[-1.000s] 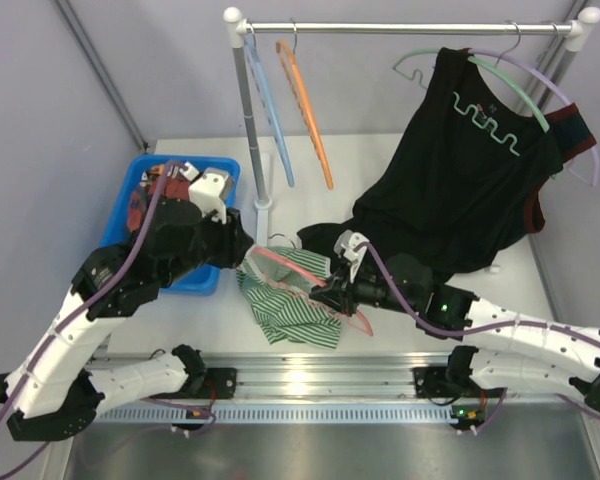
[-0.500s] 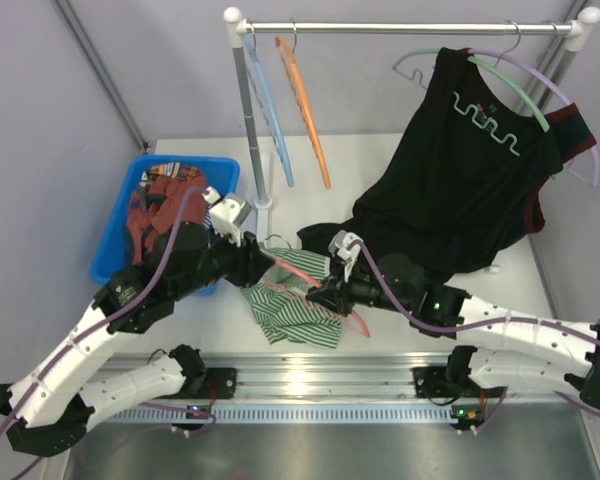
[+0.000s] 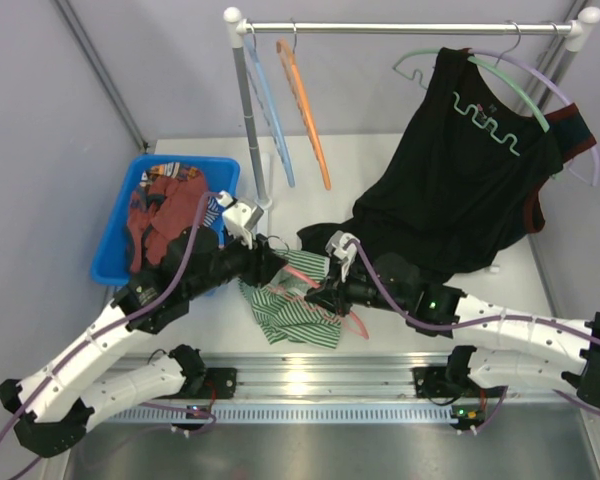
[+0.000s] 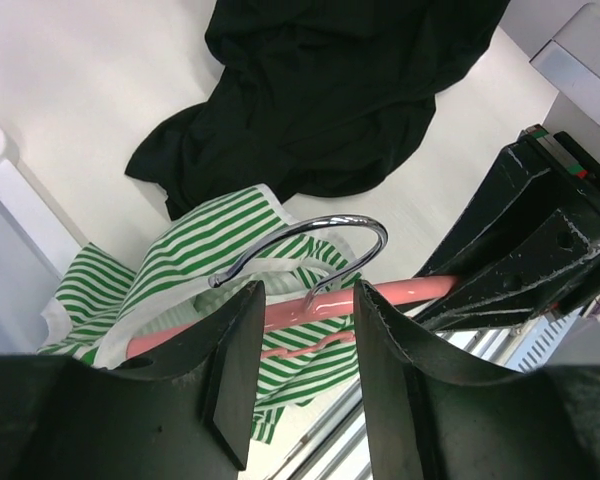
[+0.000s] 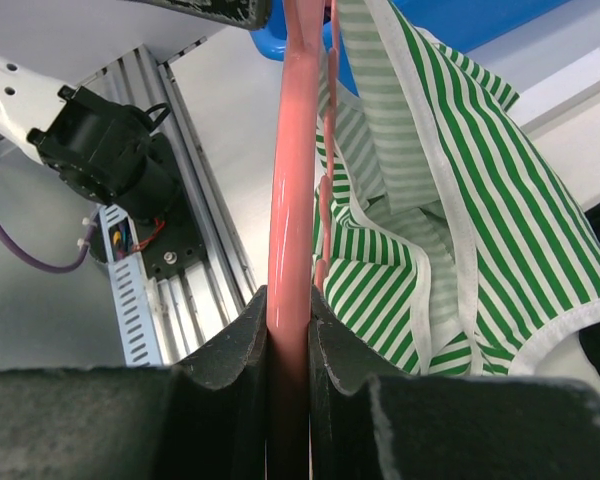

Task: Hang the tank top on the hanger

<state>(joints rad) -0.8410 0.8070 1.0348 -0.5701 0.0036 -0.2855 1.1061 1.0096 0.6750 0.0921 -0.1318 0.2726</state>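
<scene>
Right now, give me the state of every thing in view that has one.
tank top: crumpled on the table, under the hanger
hanger: clamped by the right jaws
right jaws: shut on the hanger
left jaws: open, by the hanger's hook
black garment: hanging, hem on the table
orange hanger: hanging bare
light blue hanger: hanging bare

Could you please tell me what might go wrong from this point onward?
The right gripper pinches only one thin arm of the hanger, so the hanger could twist or slip in that grip. The left gripper, open astride the hanger beside its metal hook, might pinch fabric of the tank top when closing.
</scene>
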